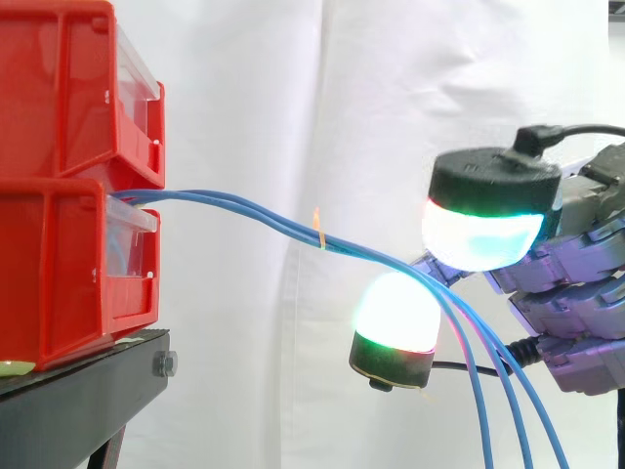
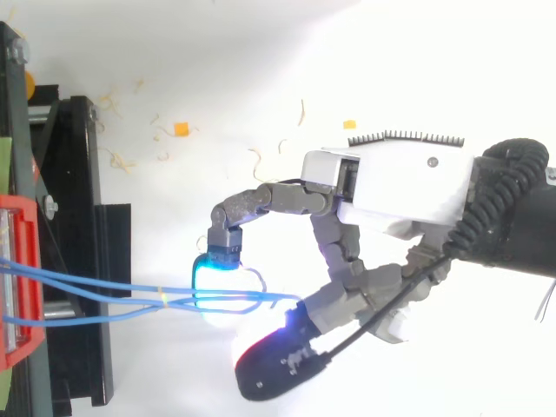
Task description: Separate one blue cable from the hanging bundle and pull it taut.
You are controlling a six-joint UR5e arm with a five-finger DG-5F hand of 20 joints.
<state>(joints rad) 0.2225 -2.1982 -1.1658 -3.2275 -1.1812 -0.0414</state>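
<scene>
Hand (image 2: pixel 408 187) enters from the right, fingers curled loosely round the blue cables (image 1: pixel 254 207) — one glowing pad (image 1: pixel 483 234) above the bundle, another below, a gap between them. Cables run sagging from the red bins (image 1: pixel 59 98) on the black stand (image 1: pixel 78 391) — banded by an orange tie (image 1: pixel 317 230), hanging down past the hand.

The side camera looks level, close in: red bins (image 1: pixel 59 98) at nine o'clock, hand (image 1: pixel 576 293) at three. The top camera looks down; both share these and the blue cables (image 1: pixel 244 207).
</scene>
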